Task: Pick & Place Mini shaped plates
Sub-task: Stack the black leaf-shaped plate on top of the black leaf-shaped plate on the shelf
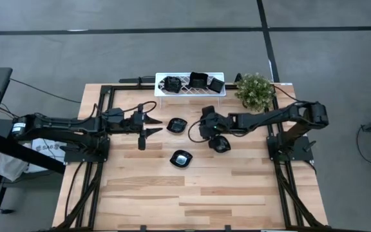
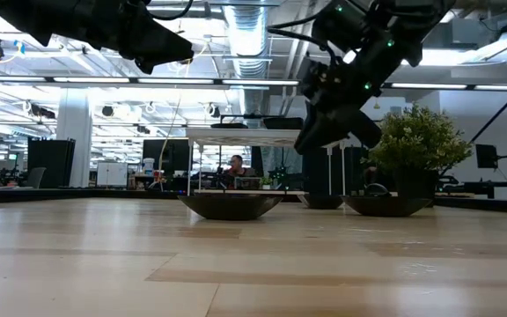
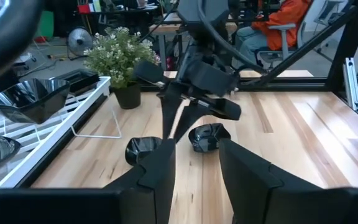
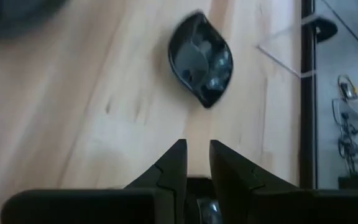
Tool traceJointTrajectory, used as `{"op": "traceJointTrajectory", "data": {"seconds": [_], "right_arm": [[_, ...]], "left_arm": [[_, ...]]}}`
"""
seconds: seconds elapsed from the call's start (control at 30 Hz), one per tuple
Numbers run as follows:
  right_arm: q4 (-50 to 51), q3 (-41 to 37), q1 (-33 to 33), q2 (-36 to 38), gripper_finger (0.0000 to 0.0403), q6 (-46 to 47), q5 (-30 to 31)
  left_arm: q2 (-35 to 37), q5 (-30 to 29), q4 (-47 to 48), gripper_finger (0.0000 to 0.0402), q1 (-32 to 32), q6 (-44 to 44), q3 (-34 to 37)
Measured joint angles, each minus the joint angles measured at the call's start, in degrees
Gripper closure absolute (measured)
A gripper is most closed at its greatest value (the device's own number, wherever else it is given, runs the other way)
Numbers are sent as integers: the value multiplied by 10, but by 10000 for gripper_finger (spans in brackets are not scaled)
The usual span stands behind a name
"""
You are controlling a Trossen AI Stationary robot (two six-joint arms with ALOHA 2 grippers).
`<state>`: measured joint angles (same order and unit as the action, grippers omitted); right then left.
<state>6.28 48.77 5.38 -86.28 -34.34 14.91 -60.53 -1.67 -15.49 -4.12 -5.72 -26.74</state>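
Table [image 1: 192,193] front bare; plates [image 1: 181,158] sit mid-table, apart

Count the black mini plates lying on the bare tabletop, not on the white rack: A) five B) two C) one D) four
D: there are four on the wood: one mid-table, one nearer the front, one by the right pincer and one under it; the rest sit on the rack.

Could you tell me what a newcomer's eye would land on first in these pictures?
Probably the two dark arms meeting over the table's middle, the left gripper and right gripper flanking a small black plate. Next, the white rack holding black dishes at the far edge, beside a potted plant.
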Motion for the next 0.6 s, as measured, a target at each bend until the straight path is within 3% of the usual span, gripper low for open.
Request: {"op": "traceJointTrajectory", "data": {"seconds": [0.27,0.6], "right_arm": [[124,0,2,32,339,82,43],[162,-8,6,75,339,131,45]], "left_arm": [[0,0,-1,275,0,0,0],[0,-3,-13,275,0,0,2]]}}
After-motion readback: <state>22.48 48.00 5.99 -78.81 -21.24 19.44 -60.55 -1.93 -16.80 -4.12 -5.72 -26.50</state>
